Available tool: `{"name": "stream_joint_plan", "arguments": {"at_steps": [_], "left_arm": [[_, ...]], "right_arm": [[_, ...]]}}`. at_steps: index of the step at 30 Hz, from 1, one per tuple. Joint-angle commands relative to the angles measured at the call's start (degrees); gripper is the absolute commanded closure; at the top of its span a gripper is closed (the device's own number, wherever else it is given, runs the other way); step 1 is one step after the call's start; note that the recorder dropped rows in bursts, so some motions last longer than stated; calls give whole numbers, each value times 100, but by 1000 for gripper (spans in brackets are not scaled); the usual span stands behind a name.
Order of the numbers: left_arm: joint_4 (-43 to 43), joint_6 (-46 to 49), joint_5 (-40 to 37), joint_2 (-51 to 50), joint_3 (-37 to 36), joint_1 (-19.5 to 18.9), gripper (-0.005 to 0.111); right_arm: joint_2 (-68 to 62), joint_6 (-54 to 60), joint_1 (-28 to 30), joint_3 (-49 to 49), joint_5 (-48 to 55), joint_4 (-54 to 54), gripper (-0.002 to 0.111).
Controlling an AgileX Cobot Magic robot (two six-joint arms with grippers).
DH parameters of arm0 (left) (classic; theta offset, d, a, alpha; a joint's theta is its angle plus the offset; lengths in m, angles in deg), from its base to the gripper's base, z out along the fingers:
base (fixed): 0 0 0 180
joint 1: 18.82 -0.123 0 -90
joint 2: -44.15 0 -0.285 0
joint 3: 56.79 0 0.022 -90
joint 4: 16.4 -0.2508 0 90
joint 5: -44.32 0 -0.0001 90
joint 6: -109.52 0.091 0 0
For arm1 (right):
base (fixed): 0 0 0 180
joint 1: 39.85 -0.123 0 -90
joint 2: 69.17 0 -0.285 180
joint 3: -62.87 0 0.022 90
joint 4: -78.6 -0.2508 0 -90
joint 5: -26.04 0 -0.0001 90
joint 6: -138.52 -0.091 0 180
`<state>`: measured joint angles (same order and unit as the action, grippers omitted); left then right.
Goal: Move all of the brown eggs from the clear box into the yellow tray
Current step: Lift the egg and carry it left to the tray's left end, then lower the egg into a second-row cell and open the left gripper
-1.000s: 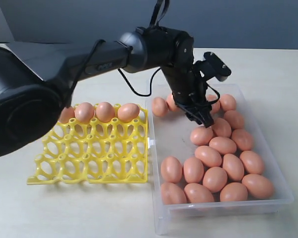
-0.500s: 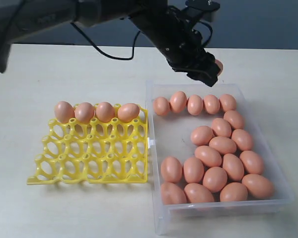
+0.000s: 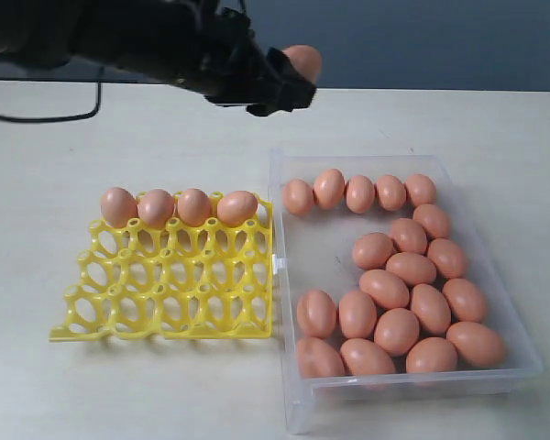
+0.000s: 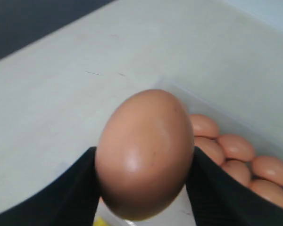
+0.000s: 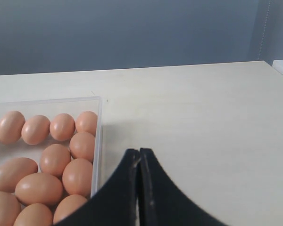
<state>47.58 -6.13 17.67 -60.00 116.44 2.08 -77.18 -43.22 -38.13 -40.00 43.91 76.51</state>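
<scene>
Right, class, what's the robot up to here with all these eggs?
The left hand holds one brown egg lifted in the air. Four eggs sit in the far row of the yellow tray; many more eggs lie in the clear box. The right hand is shut, holding nothing.

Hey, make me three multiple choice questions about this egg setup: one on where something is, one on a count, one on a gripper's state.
1. Where is the egg in the left gripper?
A) seated in a cup
B) held up in the air
C) lying loose among the others
2. How many brown eggs sit in the yellow tray?
A) two
B) four
C) seven
3. The right gripper is:
A) shut and empty
B) holding an egg
C) wide open
Answers: 1 B, it hangs in the jaws above the table. 2 B, one row of four is filled. 3 A, its fingers meet with nothing between.
</scene>
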Motion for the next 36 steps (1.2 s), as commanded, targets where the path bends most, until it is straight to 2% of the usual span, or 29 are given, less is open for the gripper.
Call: {"name": "stream_joint_plan", "arguments": {"at_steps": [1,3,6,10,15,17,19,23,26,27,31,36], "left_arm": [[1868,1659,1931,1087,-1526,-21,106],[2693,2359,2244,1423,-2049,-21,106],[3404,2810,2209,1703,-2670,-21,106],[3596,3138,2304,1781,-3078,-32,106],[3596,2875,2777,1768,-3214,-81,106],[3596,2535,3387,1768,-3225,-224,106],[3569,1990,3652,1768,-3238,-359,106],[3290,1490,3132,1768,-3481,-554,106],[3336,1204,3197,1768,-3881,-554,106],[3336,1204,3004,1768,-3960,-554,106],[3336,1028,3271,1744,-3999,-622,106],[3469,1014,3047,1306,-4026,-725,106]], "right_arm": [[22,26,-1,9,-38,5,109],[22,26,-1,9,-38,5,109],[22,26,-1,9,-38,5,109],[22,26,-1,9,-38,5,109],[22,26,-1,9,-38,5,109],[22,26,-1,9,-38,5,109],[22,26,-1,9,-38,5,109],[22,26,-1,9,-38,5,109],[22,26,-1,9,-38,5,109],[22,26,-1,9,-38,5,109],[22,26,-1,9,-38,5,109],[22,26,-1,9,-38,5,109]]}}
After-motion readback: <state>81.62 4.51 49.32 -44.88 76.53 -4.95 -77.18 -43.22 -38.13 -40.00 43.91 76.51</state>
